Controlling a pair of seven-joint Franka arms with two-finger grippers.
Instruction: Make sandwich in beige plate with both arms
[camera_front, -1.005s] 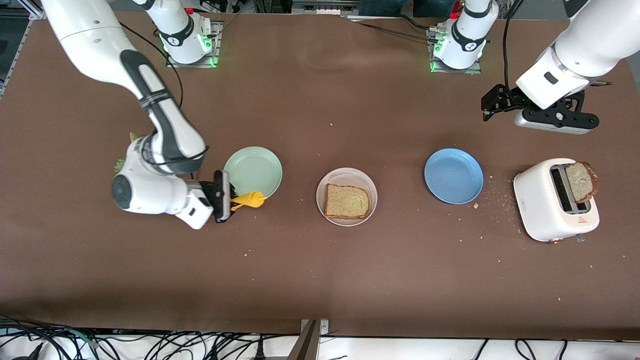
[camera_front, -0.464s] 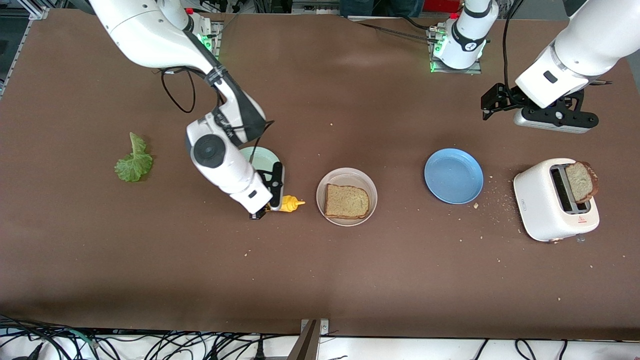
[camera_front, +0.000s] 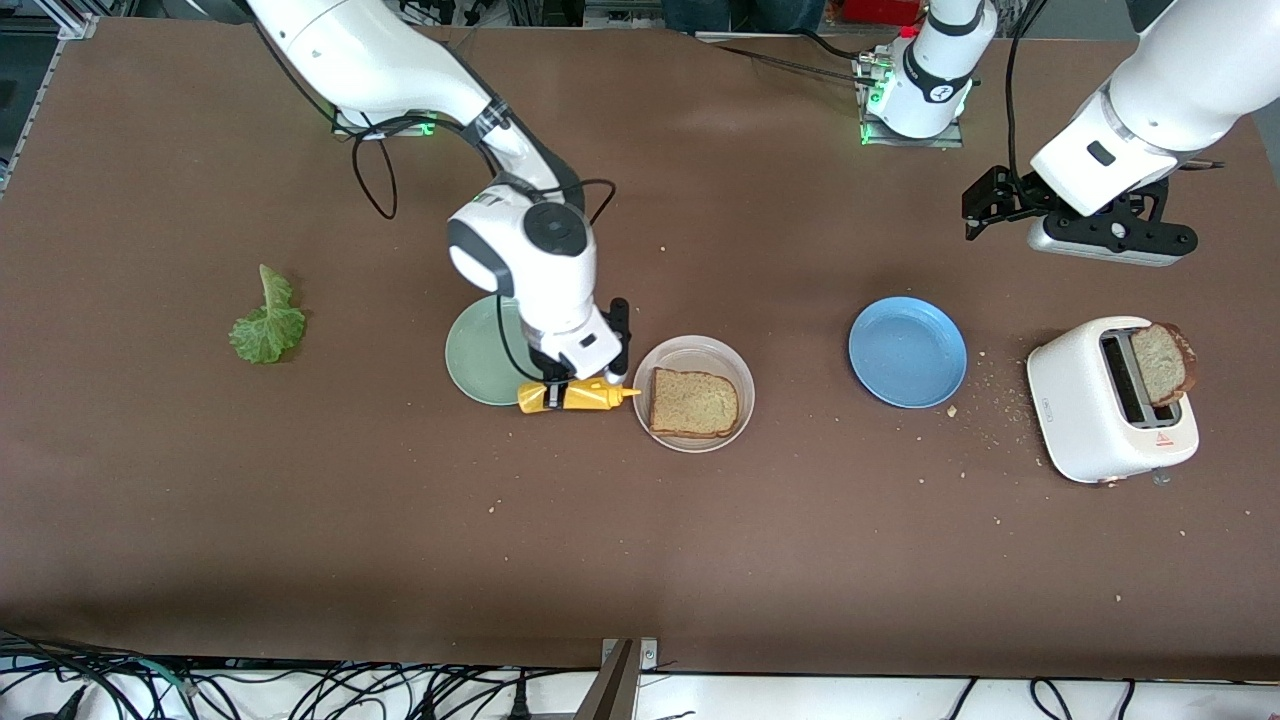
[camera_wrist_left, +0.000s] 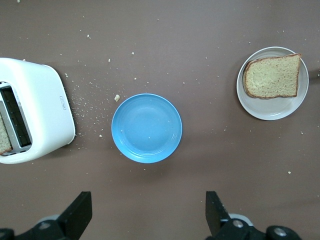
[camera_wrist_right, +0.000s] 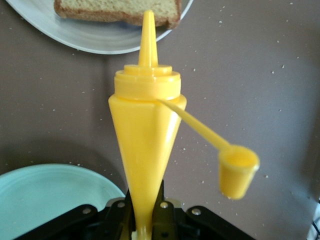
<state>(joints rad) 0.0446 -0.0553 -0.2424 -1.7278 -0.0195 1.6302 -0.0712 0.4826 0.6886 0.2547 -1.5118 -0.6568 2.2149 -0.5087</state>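
Right gripper (camera_front: 578, 385): fingers clamped on the yellow squeeze bottle (camera_front: 575, 397), carried on its side above the table (camera_front: 640, 560), between the mint-green plate (camera_front: 478, 352) and the beige plate (camera_front: 693, 356).
Squeeze bottle: the nozzle points away from the fingers toward the beige plate's rim; its cap (camera_wrist_right: 238, 171) is off the tip and dangles on a thin strap beside the body (camera_wrist_right: 145, 150).
Beige plate: it lies just past the nozzle tip, mid-table, and carries one slice of brown toast (camera_front: 694, 403) lying flat.
Mint-green plate: partly under the right arm's wrist, its rim close under the fingers that grip the bottle.
Left gripper (camera_wrist_left: 147, 215): fingers spread wide with nothing between them, hanging high over the table at the left arm's end, where that arm waits.
Blue plate (camera_wrist_left: 146, 127): bare, on the table below the open fingers.
Toaster (camera_front: 1110, 400): white, at the left arm's end of the table, well to the side of the open fingers; a second toast slice (camera_front: 1162, 362) stands up out of one slot.
Lettuce leaf (camera_front: 268, 320): flat on the table at the right arm's end, well apart from both grippers.
Crumbs: scattered on the table around the toaster and the blue plate.
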